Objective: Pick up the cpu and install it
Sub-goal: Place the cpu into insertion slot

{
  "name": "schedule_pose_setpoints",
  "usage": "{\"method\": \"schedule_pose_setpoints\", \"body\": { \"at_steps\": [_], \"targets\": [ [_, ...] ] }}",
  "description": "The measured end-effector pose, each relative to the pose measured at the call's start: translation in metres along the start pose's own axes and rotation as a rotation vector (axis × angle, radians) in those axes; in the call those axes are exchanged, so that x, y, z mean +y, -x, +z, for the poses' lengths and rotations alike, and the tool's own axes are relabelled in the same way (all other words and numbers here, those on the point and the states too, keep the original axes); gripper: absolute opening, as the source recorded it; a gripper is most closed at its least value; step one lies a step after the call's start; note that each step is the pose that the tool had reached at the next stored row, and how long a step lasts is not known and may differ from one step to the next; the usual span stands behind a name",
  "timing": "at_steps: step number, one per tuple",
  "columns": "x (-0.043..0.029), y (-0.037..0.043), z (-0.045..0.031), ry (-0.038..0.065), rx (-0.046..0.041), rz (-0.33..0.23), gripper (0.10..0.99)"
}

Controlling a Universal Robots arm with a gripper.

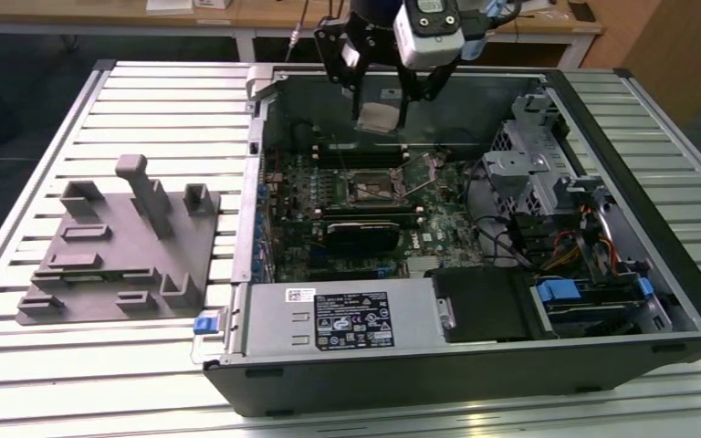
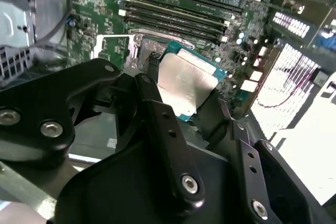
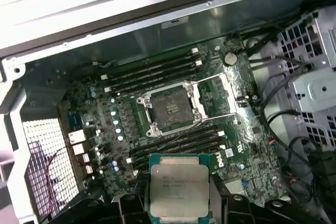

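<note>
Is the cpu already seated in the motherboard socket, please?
No: in the first wrist view the cpu is gripped by the hand, while the open socket lies empty.

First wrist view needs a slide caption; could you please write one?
The hand holds the cpu over the motherboard, apart from the open socket.

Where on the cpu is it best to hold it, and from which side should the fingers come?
By two opposite thin edges, coming from the silvery top side. The cpu is a flat square plate, and its underside likely seats in the open socket. The gripper holds it so now.
</note>
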State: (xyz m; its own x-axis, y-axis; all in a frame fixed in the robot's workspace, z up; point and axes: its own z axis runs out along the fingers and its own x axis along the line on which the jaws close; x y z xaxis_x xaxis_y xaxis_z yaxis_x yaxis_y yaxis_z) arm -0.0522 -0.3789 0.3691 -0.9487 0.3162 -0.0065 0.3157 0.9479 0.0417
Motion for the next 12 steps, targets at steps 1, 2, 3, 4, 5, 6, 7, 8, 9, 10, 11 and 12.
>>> {"method": "schedule_pose_setpoints", "body": {
  "at_steps": [1,2,3,4,5,6,7,8,9,10,11,12],
  "targets": [
    [0.0,0.0,0.0002,0.0,-0.0007,0.018,0.541],
    [0.0,0.0,0.0004,0.0,-0.0015,0.036,0.541],
    [0.0,0.0,0.0006,0.0,-0.0022,0.054,0.541],
    [0.0,0.0,0.0008,0.0,-0.003,0.072,0.541],
    [0.0,0.0,0.001,-0.001,-0.0038,0.09,0.541],
    [0.0,0.0,0.0012,-0.001,-0.0046,0.109,0.541],
    [-0.0001,0.0,0.0015,-0.001,-0.0053,0.127,0.541],
    [-0.0001,0.0,0.0017,-0.001,-0.006,0.145,0.541],
    [-0.0001,0.0,0.0019,-0.001,-0.0068,0.163,0.541],
    [-0.0001,0.0,0.0022,-0.001,-0.0076,0.181,0.541],
    [-0.0001,0.0,0.0025,-0.001,-0.0083,0.199,0.541],
    [-0.0001,0.0,0.0027,-0.001,-0.009,0.217,0.541]
  ]
}}
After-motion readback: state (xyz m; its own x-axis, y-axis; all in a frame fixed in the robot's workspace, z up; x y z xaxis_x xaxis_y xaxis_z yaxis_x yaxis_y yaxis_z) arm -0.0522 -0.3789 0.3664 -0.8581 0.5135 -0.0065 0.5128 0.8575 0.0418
